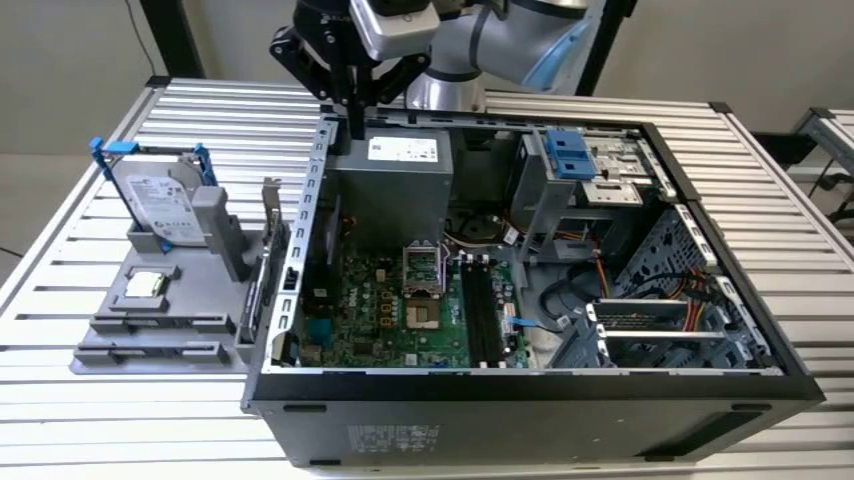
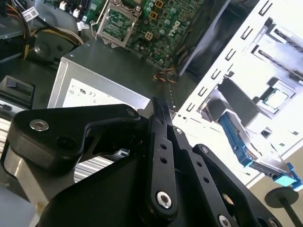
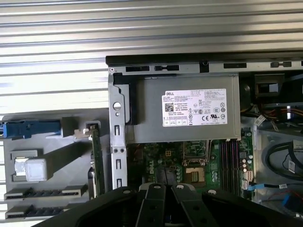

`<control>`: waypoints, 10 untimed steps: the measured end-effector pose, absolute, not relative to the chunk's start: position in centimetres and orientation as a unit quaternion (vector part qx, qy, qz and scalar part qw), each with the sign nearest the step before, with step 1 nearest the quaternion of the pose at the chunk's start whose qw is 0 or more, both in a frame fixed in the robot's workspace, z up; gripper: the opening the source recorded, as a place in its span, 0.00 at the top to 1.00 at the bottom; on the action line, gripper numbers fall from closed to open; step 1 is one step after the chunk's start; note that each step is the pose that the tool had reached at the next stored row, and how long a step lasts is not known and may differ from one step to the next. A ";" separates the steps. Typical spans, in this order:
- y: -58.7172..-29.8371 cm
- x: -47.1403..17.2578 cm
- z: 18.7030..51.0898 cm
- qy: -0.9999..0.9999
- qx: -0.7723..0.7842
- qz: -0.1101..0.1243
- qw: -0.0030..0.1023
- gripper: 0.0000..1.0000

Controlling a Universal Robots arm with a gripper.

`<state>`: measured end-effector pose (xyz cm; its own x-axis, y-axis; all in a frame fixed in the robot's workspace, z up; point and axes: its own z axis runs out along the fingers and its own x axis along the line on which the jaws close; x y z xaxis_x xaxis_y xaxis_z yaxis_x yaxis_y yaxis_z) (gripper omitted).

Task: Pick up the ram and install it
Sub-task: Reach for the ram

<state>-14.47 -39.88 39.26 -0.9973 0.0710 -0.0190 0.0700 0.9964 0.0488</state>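
Open computer case, hard drive

I count on my screens: black gripper, green motherboard speckled with silver and black parts, plain grey power supply with white label, silver ribbed table, grey fixture, blue drive rails, blue bay latches, black case
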 end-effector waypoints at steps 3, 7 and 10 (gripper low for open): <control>-39.9 -14.6 39.3 0.999 0.035 0.024 0.010 1.00; -39.9 -14.9 39.3 0.999 0.035 0.024 0.010 1.00; -39.9 -15.1 39.3 0.999 0.035 0.024 0.010 1.00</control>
<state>-15.07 -39.88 39.26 -0.9973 0.0709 -0.0190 0.0699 0.9964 0.0487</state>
